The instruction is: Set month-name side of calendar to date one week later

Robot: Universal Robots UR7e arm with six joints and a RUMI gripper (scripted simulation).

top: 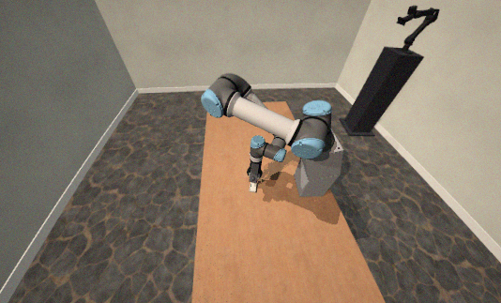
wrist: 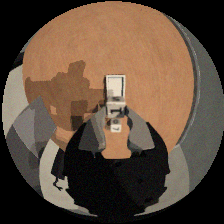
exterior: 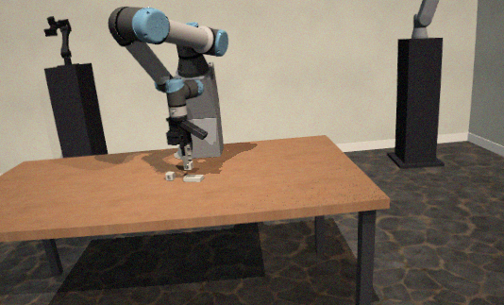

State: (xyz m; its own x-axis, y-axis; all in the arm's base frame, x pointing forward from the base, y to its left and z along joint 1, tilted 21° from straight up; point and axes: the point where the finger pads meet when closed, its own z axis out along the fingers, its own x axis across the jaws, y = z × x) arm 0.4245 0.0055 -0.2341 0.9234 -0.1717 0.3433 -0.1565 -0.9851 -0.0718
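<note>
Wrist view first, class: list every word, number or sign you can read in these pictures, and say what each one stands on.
Nothing can be read with certainty.
Held cube in the gripper: dark marks, too blurred to read.
Tray: no legible text in the wrist view; month name not visible.
Loose cube on the table: mark too small to read.

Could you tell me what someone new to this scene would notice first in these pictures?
Probably the big arm with blue joint caps, bending down over the far side of the wooden table. Its gripper holds a small white cube in its jaws just above the tray, which lies on the table. The second cube sits on the table just beside the tray.
</note>
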